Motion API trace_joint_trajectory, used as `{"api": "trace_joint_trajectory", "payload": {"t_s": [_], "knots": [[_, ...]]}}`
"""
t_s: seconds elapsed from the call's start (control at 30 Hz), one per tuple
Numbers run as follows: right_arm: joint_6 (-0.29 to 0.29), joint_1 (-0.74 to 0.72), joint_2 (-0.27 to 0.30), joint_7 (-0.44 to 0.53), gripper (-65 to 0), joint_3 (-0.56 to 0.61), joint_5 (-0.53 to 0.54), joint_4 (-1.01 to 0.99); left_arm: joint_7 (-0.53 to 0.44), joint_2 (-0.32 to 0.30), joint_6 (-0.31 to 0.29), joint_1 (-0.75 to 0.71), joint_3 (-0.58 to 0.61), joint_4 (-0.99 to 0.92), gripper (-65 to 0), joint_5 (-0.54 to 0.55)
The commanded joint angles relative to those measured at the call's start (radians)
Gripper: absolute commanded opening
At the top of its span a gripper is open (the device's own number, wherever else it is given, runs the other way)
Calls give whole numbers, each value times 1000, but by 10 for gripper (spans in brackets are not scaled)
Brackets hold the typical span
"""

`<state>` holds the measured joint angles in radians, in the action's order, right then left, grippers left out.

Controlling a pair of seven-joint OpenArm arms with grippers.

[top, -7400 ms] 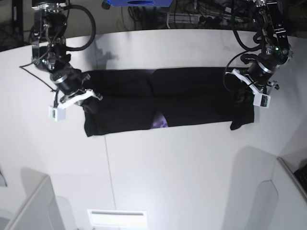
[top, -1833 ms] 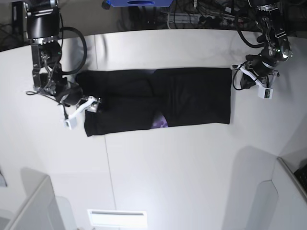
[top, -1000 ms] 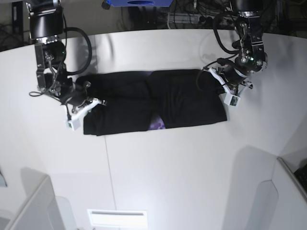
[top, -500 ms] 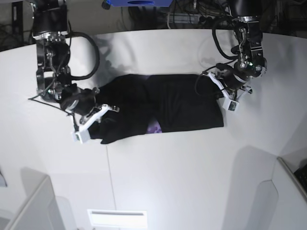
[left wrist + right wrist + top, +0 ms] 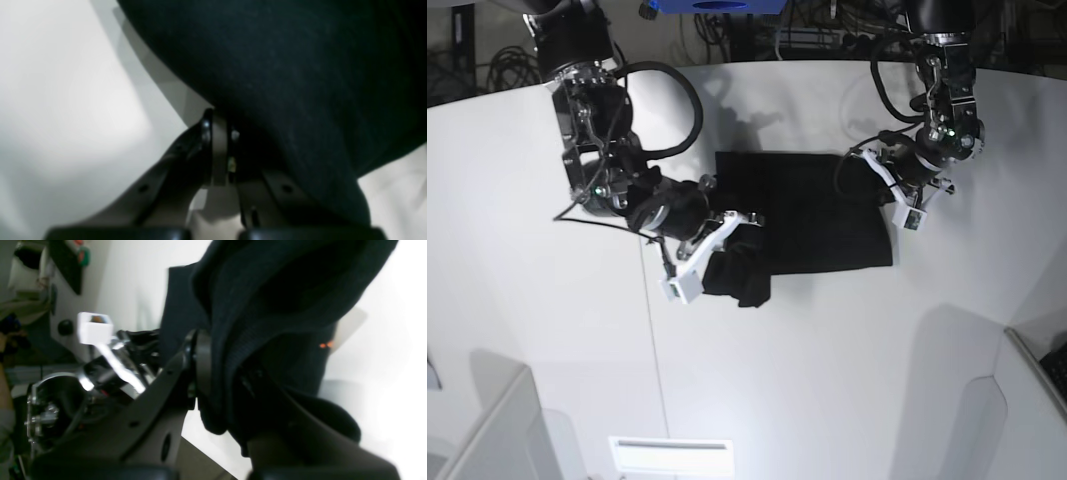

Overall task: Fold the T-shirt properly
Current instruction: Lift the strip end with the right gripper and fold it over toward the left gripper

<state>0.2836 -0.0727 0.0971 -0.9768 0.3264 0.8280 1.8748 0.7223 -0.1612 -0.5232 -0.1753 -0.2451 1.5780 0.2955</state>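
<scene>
The black T-shirt (image 5: 817, 215) lies on the white table (image 5: 827, 380), its left end lifted and bunched. My right gripper (image 5: 732, 225), on the left of the base view, is shut on that raised left end; the right wrist view shows its fingers (image 5: 196, 373) clamped on hanging black cloth (image 5: 267, 290). My left gripper (image 5: 879, 182) is shut on the shirt's right edge; in the left wrist view its fingertips (image 5: 218, 143) pinch the black cloth (image 5: 283, 66) just above the table. No sun print shows in the base view.
Grey panels stand at the front left (image 5: 487, 430) and front right (image 5: 1027, 400) corners. A white slotted plate (image 5: 672, 455) lies at the front edge. Cables and a blue object (image 5: 717, 5) sit behind the table's far edge.
My right gripper has carried the shirt's left end up and rightward toward the middle, so the shirt now covers less width. My left gripper has stayed on the right edge.
</scene>
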Motion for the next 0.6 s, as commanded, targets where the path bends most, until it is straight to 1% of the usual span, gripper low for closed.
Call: {"api": "trace_joint_trajectory", "payload": {"t_s": [0.0, 0.17, 0.3, 0.57], "knots": [[9, -28, -12, 25, -650, 18, 15, 21, -14, -8, -1, 6, 0, 20, -650, 14], [49, -54, -55, 55, -650, 87, 14, 13, -14, -10, -1, 1, 0, 20, -650, 14], [67, -66, -59, 98, -650, 135, 14, -22, -14, -10, -1, -10, -1, 20, -650, 14], [67, -74, -58, 272, -650, 225, 14, -117, -14, -10, -1, -26, -3, 22, -650, 14]]}}
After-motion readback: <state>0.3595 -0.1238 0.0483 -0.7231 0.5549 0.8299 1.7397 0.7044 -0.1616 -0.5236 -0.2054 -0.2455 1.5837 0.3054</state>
